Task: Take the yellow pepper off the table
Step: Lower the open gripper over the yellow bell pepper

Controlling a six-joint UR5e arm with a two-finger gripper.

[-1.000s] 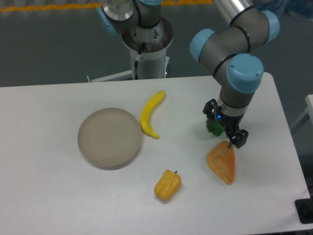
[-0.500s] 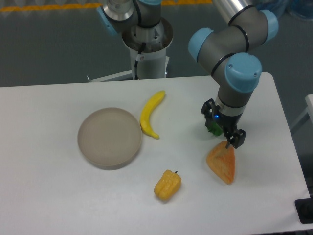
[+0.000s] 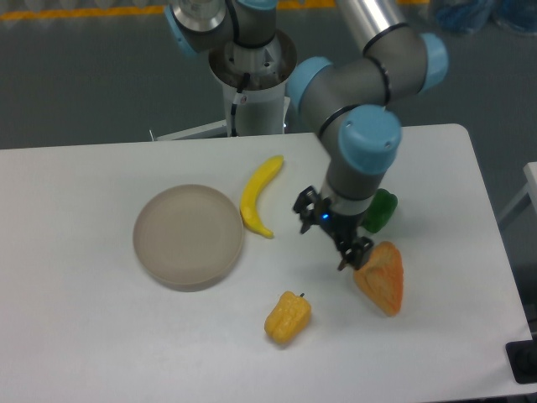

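Observation:
The yellow pepper lies on the white table near the front, stem up and to the right. My gripper hangs above the table, up and to the right of the pepper and apart from it. Its fingers are spread open and hold nothing. The lower finger sits just left of the orange pepper.
A yellow banana lies left of the gripper. A round beige plate sits further left. A green pepper lies right of the arm's wrist, above the orange pepper.
The gripper has moved left by about a hand's width, away from the green pepper and toward the yellow pepper. The green pepper now shows mostly. The objects have not moved.

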